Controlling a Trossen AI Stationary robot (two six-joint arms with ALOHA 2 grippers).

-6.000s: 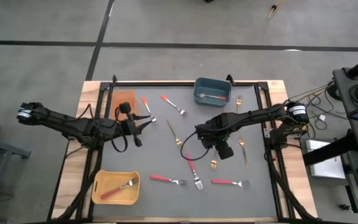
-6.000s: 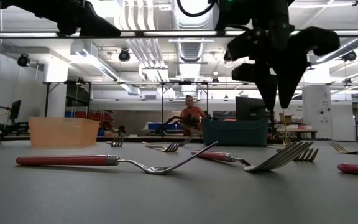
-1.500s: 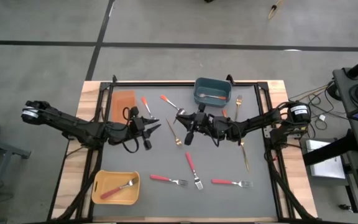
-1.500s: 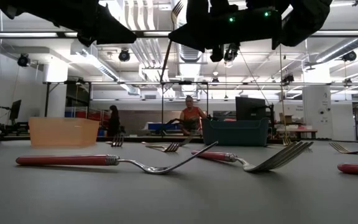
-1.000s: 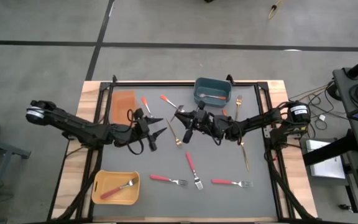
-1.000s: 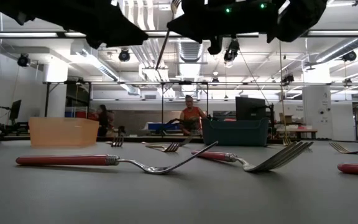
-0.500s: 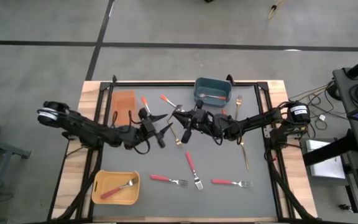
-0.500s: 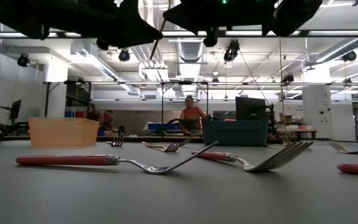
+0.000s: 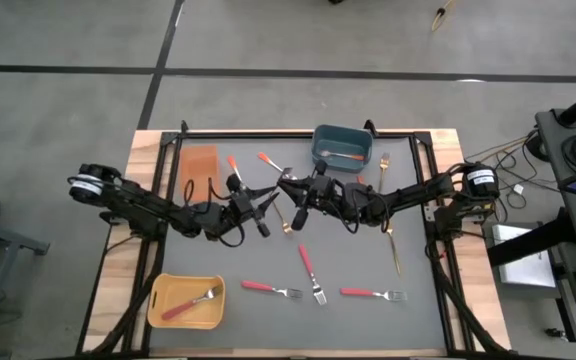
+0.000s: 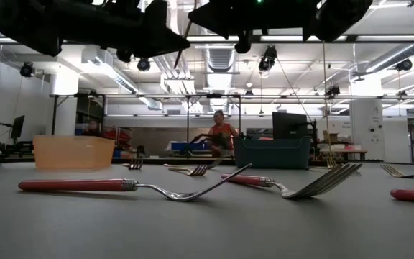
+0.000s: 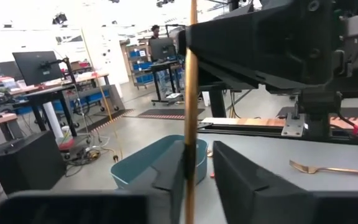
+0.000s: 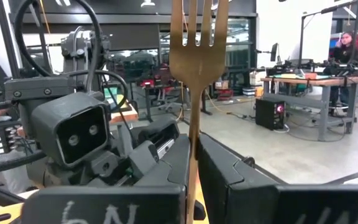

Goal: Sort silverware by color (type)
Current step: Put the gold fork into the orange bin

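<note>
On the left, the yellow bin [image 9: 186,301] holds one red-handled fork [image 9: 190,301]. The left gripper [image 9: 273,198] reaches in over the middle of the counter [image 9: 418,310], its fingers [image 11: 173,177] narrowed around the shaft of the gold fork [image 12: 195,74], apparently touching it. That fork hangs in the air between both arms. The right gripper [image 9: 290,190] meets it just beside, clamped tight on the same fork, tines standing up past its fingers [image 12: 219,163]. Further right sits the blue-grey bin [image 9: 341,147], with more forks lying around and below it.

This looks like a mid-air handover, and that's where it could slip. If the right gripper lets go before the left has a firm pinch, the thin fork drops. If both pull, it may twist or bend.
</note>
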